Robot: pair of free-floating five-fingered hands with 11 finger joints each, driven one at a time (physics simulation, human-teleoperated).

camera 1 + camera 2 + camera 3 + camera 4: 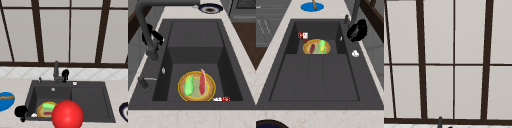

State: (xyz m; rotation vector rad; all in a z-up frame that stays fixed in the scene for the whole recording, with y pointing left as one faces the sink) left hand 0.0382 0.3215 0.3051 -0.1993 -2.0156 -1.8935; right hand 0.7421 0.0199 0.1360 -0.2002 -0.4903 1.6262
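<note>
My right hand (65,74) hangs just right of the dark faucet (56,71) at the back of the sink (90,100). In the right side view this hand (358,31) hangs beside the faucet stem. The left side view puts the hand (154,36) behind the faucet stem (143,30). My left hand (20,111) floats by the sink's front left corner. In the left basin lies a yellow plate (40,110) holding a green piece (188,85) and a red piece (202,81). A big red ball (67,115) covers the plate's right side.
A blue plate (5,100) with a brown stick lies on the counter to the left. A dark blue bowl (124,111) stands at the right. A small white and red item (221,99) lies in the basin. A white bit (355,53) sits on the sink deck.
</note>
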